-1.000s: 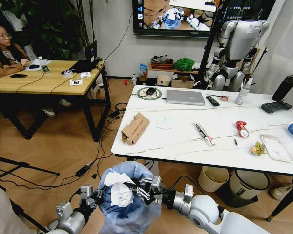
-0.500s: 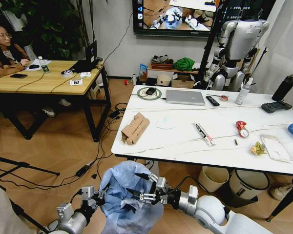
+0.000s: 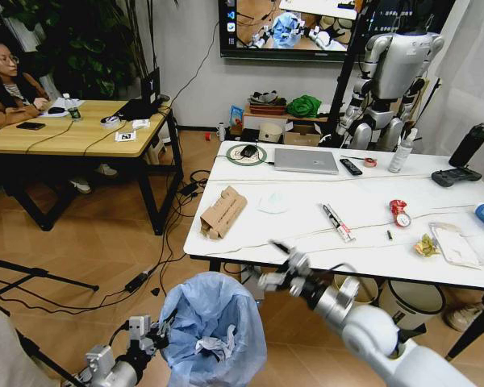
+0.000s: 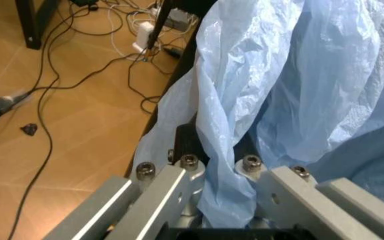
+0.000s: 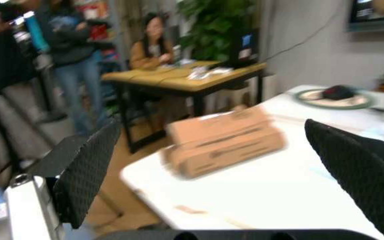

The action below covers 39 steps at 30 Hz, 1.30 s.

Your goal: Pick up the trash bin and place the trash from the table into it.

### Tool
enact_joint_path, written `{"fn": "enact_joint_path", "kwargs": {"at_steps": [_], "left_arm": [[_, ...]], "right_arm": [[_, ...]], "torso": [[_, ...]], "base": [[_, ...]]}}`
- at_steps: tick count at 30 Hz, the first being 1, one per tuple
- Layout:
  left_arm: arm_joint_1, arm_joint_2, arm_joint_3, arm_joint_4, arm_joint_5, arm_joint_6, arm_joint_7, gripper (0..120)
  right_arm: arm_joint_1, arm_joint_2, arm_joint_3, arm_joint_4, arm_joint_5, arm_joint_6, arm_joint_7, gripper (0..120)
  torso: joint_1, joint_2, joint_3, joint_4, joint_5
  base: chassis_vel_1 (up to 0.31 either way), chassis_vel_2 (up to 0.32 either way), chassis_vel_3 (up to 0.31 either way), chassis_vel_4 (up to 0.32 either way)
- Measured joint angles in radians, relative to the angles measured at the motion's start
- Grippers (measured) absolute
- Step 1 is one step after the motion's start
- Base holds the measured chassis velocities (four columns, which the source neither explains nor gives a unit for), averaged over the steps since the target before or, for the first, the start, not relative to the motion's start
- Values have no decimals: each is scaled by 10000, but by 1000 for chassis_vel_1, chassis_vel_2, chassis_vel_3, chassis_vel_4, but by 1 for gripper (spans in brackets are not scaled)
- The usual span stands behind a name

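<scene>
Two arms share the work. The left tool (image 4: 219, 200) pinches the trash bin (image 3: 214, 322) liner. The right tool (image 3: 281, 266), open and empty, faces the cardboard box (image 5: 222, 140) lying ahead, broadside, on the desk (image 3: 306, 234).

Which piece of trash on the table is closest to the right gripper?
The torn brown cardboard box, near the table's left end; the right gripper hangs open just off it.

We see the table (image 3: 306, 242) bearing a torn cardboard box (image 3: 223, 212) at nine o'clock, a laptop (image 3: 306, 160) at twelve, and a red can (image 3: 398, 211) at three.
</scene>
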Motion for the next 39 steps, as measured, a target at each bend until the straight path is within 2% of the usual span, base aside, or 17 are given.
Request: {"fn": "enact_joint_path", "kwargs": {"at_steps": [4,7,9,13,20,31,34,37,38,39], "left_arm": [[132,-55,-132,-32,74,-85,46,0],[260,-126,-234,-63,176,-177,102,0],[265,-136,-234,-70,199,-186,110,0],[284,-212,-233,-121,329,-227,127,0],[347,-318,-272,-141,448,-274,144,0],[462,-531,-355,-216,646,-310,162,0],[483,-575,-356,-234,691,-310,162,0],[555,-633,-360,-288,757,-310,162,0],[562,-634,-365,-292,763,-310,162,0],[583,-640,-382,-308,778,-311,162,0]], "right_arm": [[161,18,620,-331,68,-265,275,100],[536,1,1218,-839,83,-1395,950,100],[637,-9,1329,-1034,18,-1628,1083,100],[1182,-70,1741,-2378,-228,-2630,1212,100],[1450,-234,1957,-3743,-569,-3015,621,100],[1854,-201,1610,-4635,-505,-2953,68,100],[1975,-158,1455,-4796,-503,-2945,8,96],[2112,-97,1302,-5008,-499,-2936,-32,80],[2120,-94,1292,-5023,-498,-2936,-34,80],[2146,-88,1264,-5073,-496,-2935,-44,72]], "torso": [[0,0,0,-3,-2],[0,0,0,0,-1],[0,0,0,1,-2],[0,0,0,0,1],[0,0,0,-3,-1],[0,0,0,0,-4],[0,0,0,-1,-3],[0,0,0,-1,-3],[0,0,0,-1,-3],[0,0,0,-1,-4]], "base": [[0,0,0,0],[0,0,0,0],[0,0,0,0],[0,0,0,0],[0,0,0,0],[0,0,0,0],[0,0,0,0],[0,0,0,0],[0,0,0,0],[0,0,0,0]]}}
